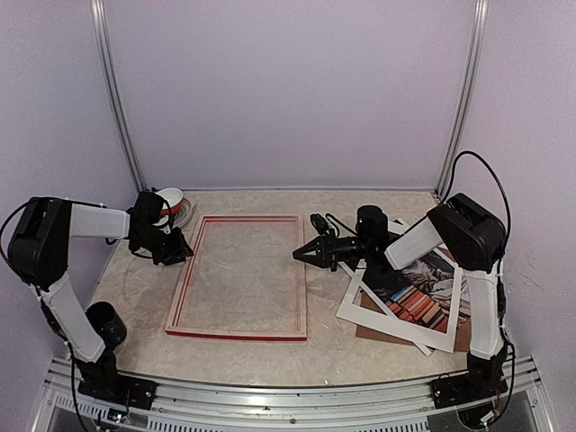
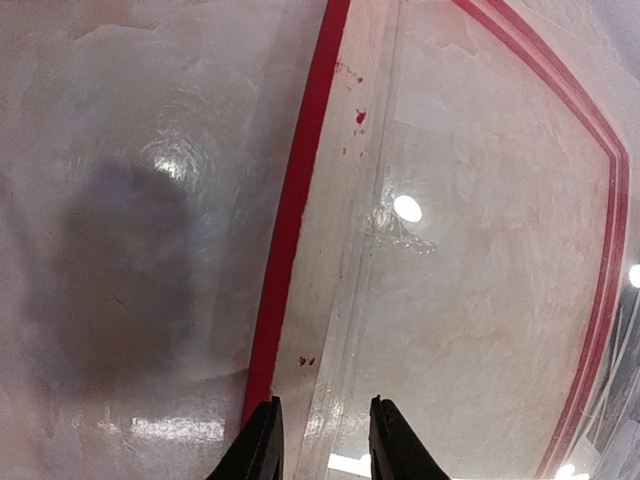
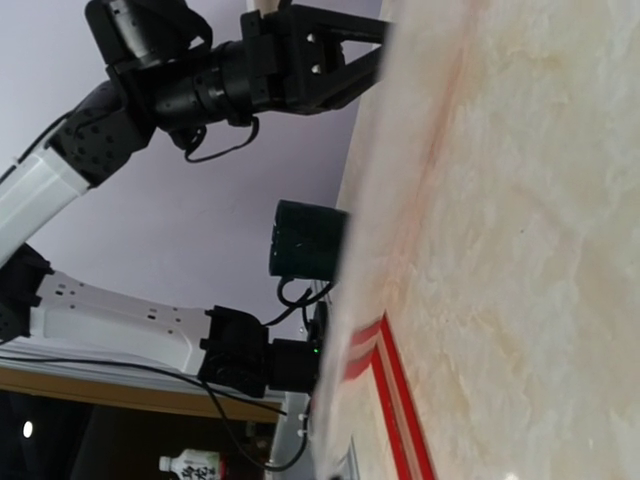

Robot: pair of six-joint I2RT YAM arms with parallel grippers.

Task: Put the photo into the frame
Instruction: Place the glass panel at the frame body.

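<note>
The photo (image 1: pixel 418 292) is laid by the tabletop's (image 1: pixel 243 202) right edge, nearest the right claw (image 1: pixel 300 255), closed on the edge of a clear sheet; the left claw (image 2: pixel 324 402) is part-open over the frame (image 1: pixel 236 334).

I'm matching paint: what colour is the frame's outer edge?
Red, beside pale wood on the frame; it shows best in the left wrist view.

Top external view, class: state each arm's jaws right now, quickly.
Left gripper: jaws partly open above the large rectangular red-edged, pale wood picture frame; no grip visible.
Right gripper: jaws shut, holding a clear sheet by its edge.
</note>
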